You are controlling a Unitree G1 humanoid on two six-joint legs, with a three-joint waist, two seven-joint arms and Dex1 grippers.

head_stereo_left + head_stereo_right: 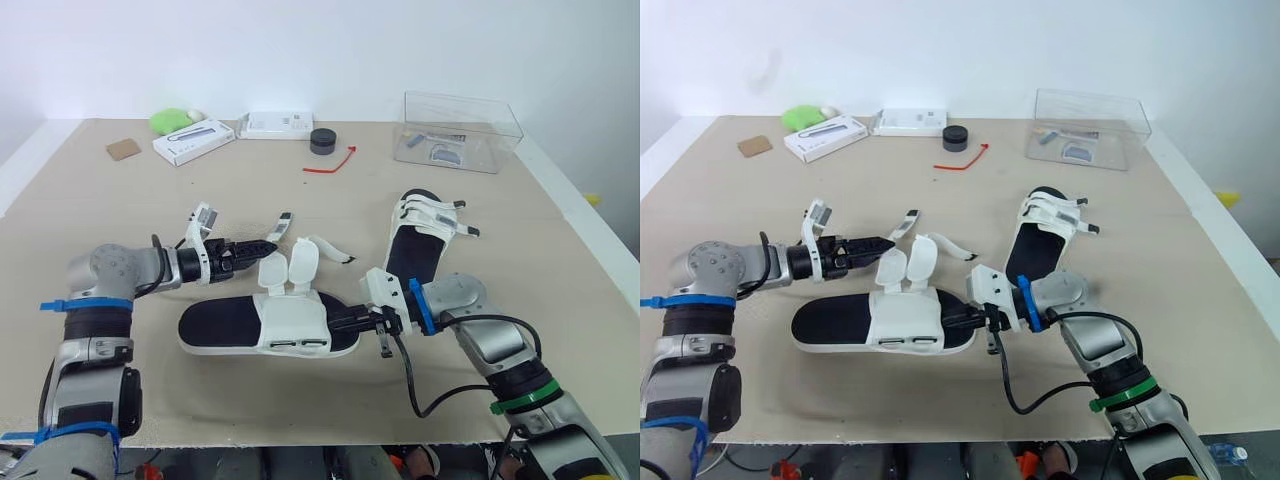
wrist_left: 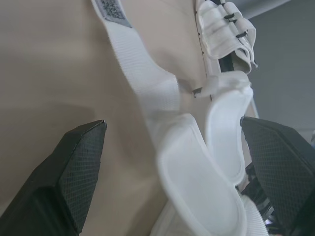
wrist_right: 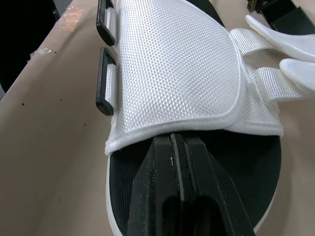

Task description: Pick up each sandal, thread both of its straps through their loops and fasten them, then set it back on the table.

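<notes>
While two sandals lie apart, near sandal [image 1: 290, 322] unfastened, far sandal [image 1: 414, 256] strapped, left jaws wide, right jaws closed.

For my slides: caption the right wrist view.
Shut right gripper at the edge of the sandal's white upper, above the black footbed; both loops empty.

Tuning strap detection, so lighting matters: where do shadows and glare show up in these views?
Left eye view: soft, even light; the near sandal casts a thin shadow on the table. Left wrist view: a faint shadow lies beside the straps. Right wrist view: the white upper is evenly lit; glare marks the table edge.
</notes>
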